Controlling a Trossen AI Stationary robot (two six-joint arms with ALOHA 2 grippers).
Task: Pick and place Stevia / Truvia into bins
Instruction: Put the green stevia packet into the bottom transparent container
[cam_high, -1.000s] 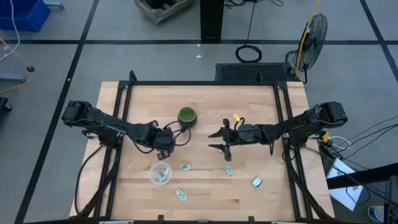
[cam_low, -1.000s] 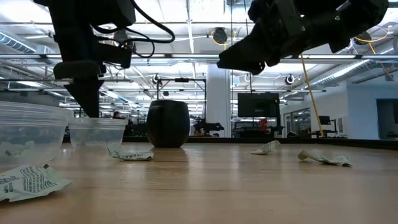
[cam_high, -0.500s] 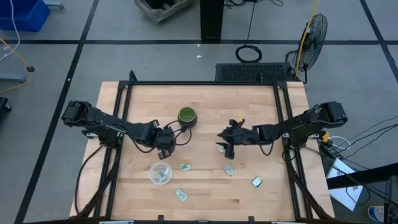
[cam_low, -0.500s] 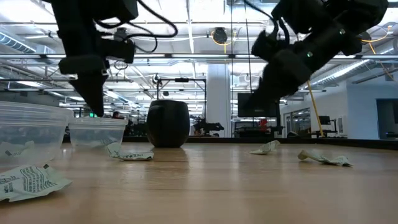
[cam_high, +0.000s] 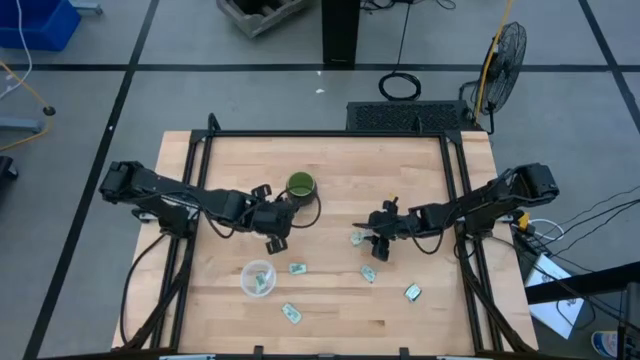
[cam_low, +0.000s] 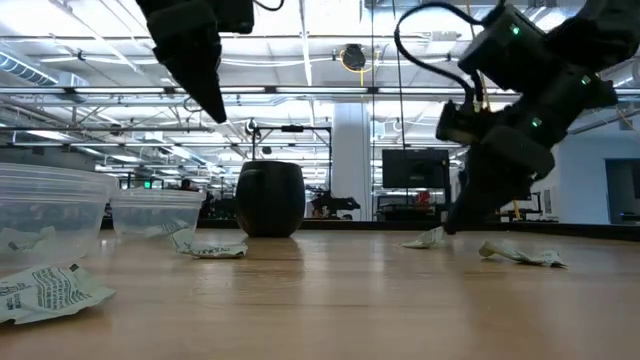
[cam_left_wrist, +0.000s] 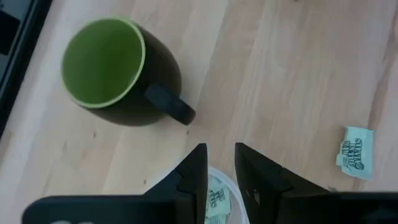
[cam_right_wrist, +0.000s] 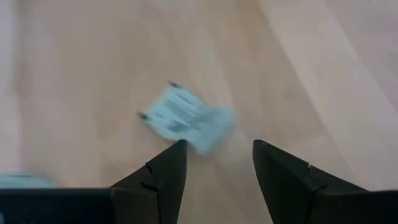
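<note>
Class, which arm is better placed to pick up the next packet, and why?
The right. Its gripper hangs open just over a packet. The left gripper, fingers nearly closed, sits by the mug, over a bin.

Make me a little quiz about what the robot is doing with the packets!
1. True or false: the right hand is open above a packet lying on the table.
2. What colour is the inside of the mug? A red, B green, C blue.
3. Fill in: the left hand is over the clear ___ with packets inside.

Key: 1 true; 2 B; 3 cup.
</note>
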